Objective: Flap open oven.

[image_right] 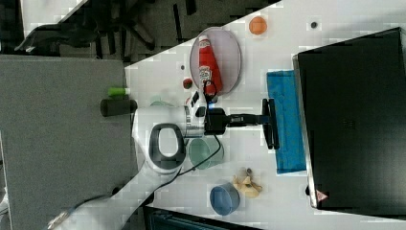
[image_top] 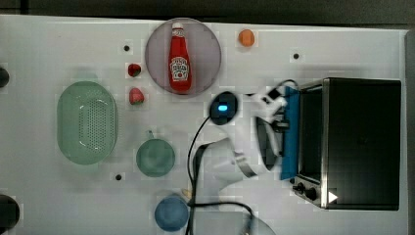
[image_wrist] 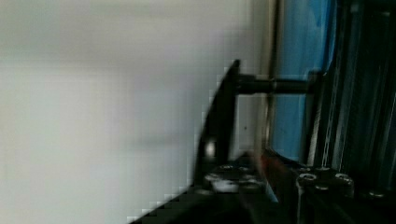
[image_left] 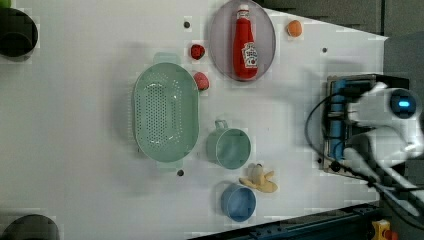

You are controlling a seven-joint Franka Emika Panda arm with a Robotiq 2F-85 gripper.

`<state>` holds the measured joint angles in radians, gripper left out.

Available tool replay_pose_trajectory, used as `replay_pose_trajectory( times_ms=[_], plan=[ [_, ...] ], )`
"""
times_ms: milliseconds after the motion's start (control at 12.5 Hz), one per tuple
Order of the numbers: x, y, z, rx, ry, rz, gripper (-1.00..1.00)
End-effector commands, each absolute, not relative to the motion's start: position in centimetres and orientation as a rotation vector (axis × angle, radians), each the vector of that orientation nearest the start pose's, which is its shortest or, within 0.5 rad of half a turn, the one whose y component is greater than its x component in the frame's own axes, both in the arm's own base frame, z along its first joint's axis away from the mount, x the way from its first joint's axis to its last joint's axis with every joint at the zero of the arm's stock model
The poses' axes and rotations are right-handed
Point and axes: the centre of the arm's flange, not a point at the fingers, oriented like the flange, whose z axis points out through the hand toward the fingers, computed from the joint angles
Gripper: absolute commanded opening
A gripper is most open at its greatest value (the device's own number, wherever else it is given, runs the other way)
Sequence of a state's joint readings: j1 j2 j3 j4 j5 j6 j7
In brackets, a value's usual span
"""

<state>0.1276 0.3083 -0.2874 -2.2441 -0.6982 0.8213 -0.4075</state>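
The oven (image_top: pixel 362 142) stands at the top view's right, with a black top, a silver front frame and black knobs (image_top: pixel 306 188) at its near end. Its blue-tinted glass door (image_top: pixel 291 132) is swung down and out from the frame, and in the right view it lies as a blue panel (image_right: pixel 287 143) in front of the oven (image_right: pixel 354 120). My gripper (image_right: pixel 264 119) reaches steeply down to the black door handle (image_right: pixel 271 139) and is shut on it. The wrist view shows the handle bar (image_wrist: pixel 223 116) close up beside the blue glass (image_wrist: pixel 299 46).
A ketchup bottle (image_top: pixel 179 58) lies on a grey plate (image_top: pixel 205 41). Also on the white table are two strawberries (image_top: pixel 136 96), an orange (image_top: pixel 246 37), a green colander (image_top: pixel 86 122), a green mug (image_top: pixel 155 156), a blue bowl (image_top: pixel 171 213) and a banana peel (image_left: pixel 258 179).
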Motion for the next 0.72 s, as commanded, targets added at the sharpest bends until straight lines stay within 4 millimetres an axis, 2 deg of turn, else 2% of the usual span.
replay_pose_trajectory(
  times_ms=[80,400,560,720],
  plan=[
    [51.1,-4.9,17.5,2.539,-0.124,-0.110,-0.65],
    [51.2,-2.2,13.5,2.438,-0.034,-0.127,-0.65],
    [51.2,-1.1,11.9,2.423,0.009,-0.141,-0.65],
    [51.2,-0.8,11.0,2.415,0.025,-0.150,-0.65]
  ],
)
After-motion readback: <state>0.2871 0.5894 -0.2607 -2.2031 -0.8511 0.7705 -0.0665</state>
